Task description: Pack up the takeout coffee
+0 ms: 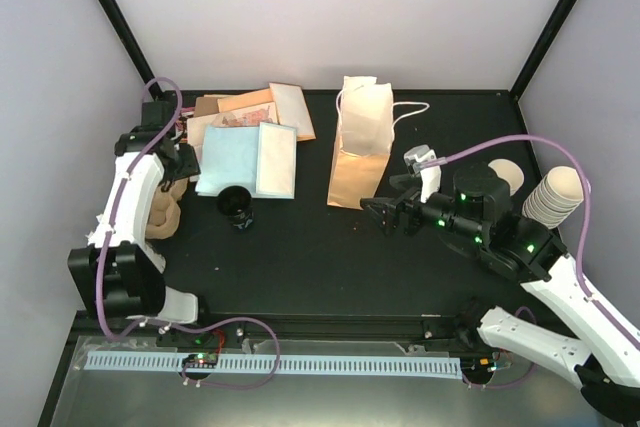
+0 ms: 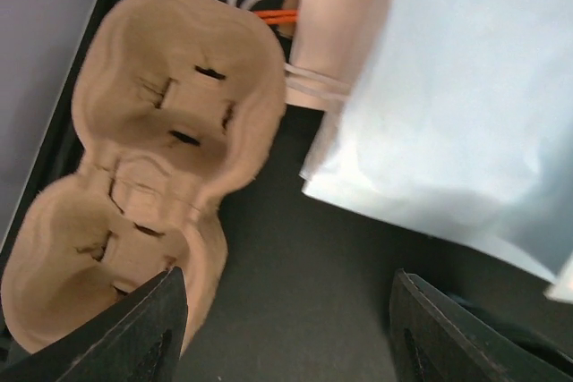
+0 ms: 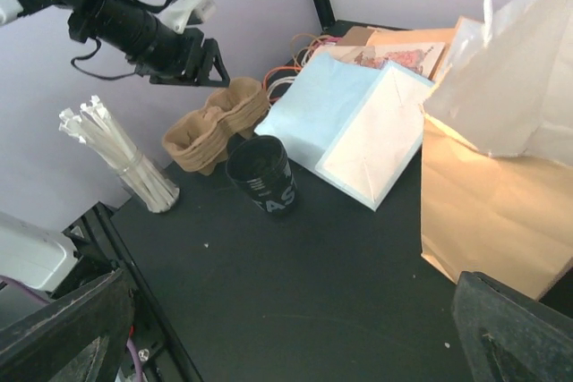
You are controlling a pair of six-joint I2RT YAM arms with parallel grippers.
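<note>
Nothing is packed yet: the coffee cup (image 1: 237, 207) stands unheld on the bench (image 1: 320, 257) between the left fingers (image 1: 185, 162), apart by the cardboard tray (image 2: 170, 123), and the right fingers (image 1: 375, 213), wide apart beside the paper bag (image 1: 358, 157).

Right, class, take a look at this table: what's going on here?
Two robot arms are working on packing a takeout coffee. The left gripper hangs open above the cardboard cup tray at the table's left side, holding nothing. The coffee cup, with no lid on, stands on the table beside that tray, not yet packed. The right gripper is open and empty near the foot of the upright brown paper bag.
</note>
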